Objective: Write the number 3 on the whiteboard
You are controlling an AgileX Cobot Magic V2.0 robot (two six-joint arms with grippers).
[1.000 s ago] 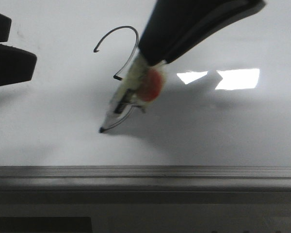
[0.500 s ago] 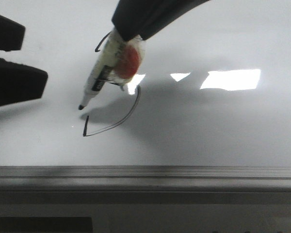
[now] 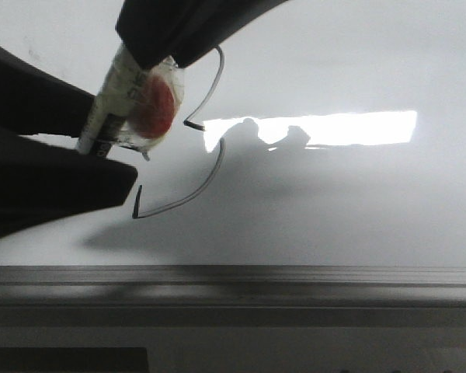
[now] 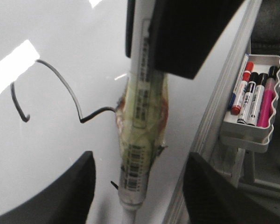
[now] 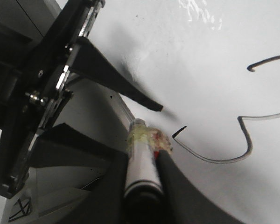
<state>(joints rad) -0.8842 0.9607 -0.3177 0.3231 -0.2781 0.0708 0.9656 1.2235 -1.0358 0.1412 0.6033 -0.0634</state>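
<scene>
Number 3 (image 3: 188, 148) beside right claw (image 3: 151, 58)

The whiteboard (image 3: 357, 202) is smooth and glossy (it mirrors a bright light patch), its lower ledge (image 3: 295, 276) brushed grey metal, the marker (image 4: 141, 135) shiny white plastic wrapped in crinkled clear tape, the right gripper (image 5: 142, 161) fingers matt black, and the pen tray (image 4: 252, 135) pale plastic.

Glossy whiteboard (image 3: 334, 202) bearing black number 3 (image 3: 206, 167).
</scene>
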